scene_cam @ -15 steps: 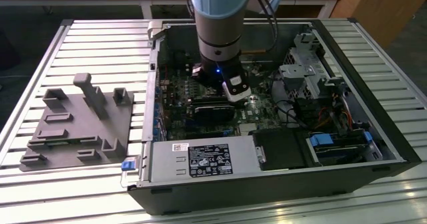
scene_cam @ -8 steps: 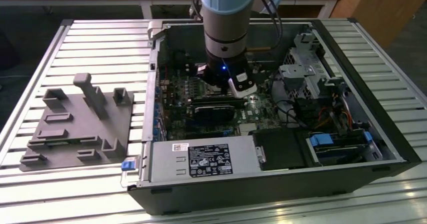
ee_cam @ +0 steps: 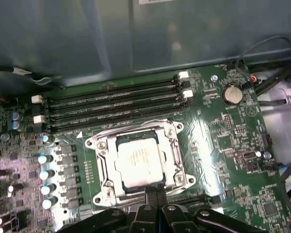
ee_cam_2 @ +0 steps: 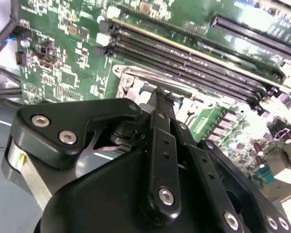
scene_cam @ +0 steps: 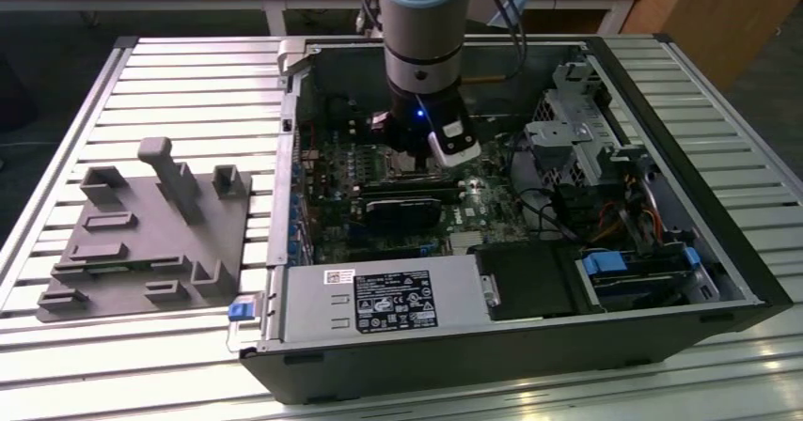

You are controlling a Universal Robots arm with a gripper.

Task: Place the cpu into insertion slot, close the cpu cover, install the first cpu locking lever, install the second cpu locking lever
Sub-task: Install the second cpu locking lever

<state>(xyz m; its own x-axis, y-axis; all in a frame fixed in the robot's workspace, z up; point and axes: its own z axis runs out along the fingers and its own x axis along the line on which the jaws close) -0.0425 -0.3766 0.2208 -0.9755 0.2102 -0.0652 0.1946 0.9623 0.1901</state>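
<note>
The cpu (ee_cam: 138, 161), a pale silver square chip, lies flat in the insertion slot (ee_cam: 101, 145) on the green motherboard. The cpu cover (ee_cam: 171, 154), a silvery frame, lies down around the chip. A thin metal lever (ee_cam: 136, 127) runs along the socket's edge on a memory-slot side. My gripper (ee_cam: 155, 195) is shut, with nothing visible between its black fingers, and its tip is at the socket's edge beside a bank of memory slots. In the second wrist view the gripper (ee_cam_2: 160, 94) points down at the socket frame. The exterior view has the gripper (scene_cam: 420, 163) low inside the open computer case.
Long black memory slots (ee_cam: 116, 99) run beside the socket. A black rectangular card (scene_cam: 408, 210) sits just in front of it, the power supply (scene_cam: 376, 299) nearer still. A drive cage (scene_cam: 577, 139) and cables fill the exterior view's right. A grey fixture (scene_cam: 138, 233) lies outside the case.
</note>
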